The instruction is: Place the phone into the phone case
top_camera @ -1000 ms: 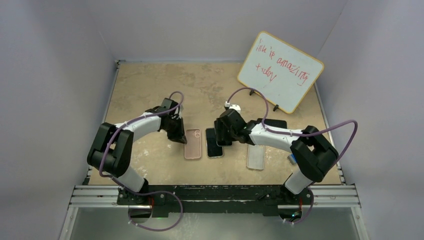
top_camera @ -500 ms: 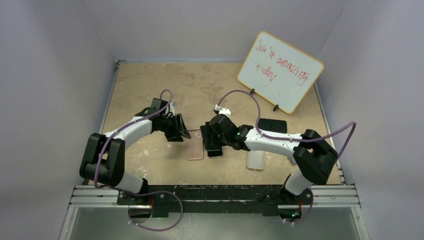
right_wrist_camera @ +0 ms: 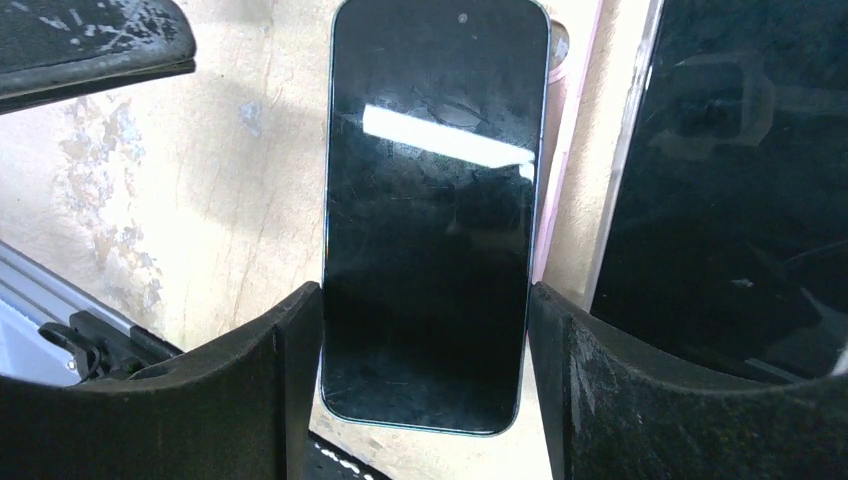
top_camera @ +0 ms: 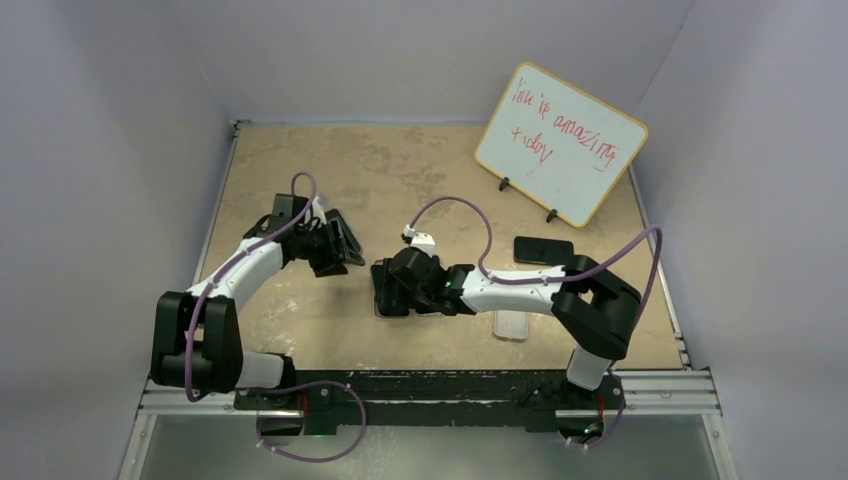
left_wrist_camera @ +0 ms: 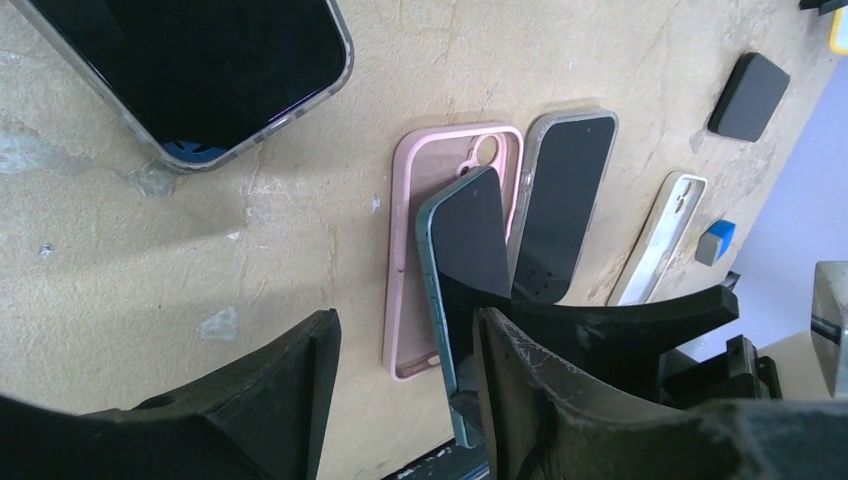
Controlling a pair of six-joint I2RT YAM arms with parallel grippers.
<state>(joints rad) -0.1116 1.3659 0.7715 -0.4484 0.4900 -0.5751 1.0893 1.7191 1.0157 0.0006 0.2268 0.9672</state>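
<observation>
The phone (right_wrist_camera: 430,200), teal-edged with a dark screen, is gripped across its near end by my right gripper (right_wrist_camera: 425,300), a finger on each long side. In the left wrist view the phone (left_wrist_camera: 470,240) is tilted, with its far end over the empty pink case (left_wrist_camera: 402,210), which lies flat on the table. A strip of the pink case (right_wrist_camera: 572,140) shows beside the phone. From above, my right gripper (top_camera: 392,290) covers most of the case. My left gripper (top_camera: 335,245) is open and empty, to the left of the case (left_wrist_camera: 405,325).
A phone in a grey case (left_wrist_camera: 565,190) lies right of the pink case, then a white empty case (top_camera: 510,325) and a black phone (top_camera: 544,250). A phone in a clear case (left_wrist_camera: 200,70) lies near my left gripper. A whiteboard (top_camera: 560,140) stands at the back right.
My right gripper has carried the phone leftward, from beside the pink case to over it. My left gripper has risen away from the case.
</observation>
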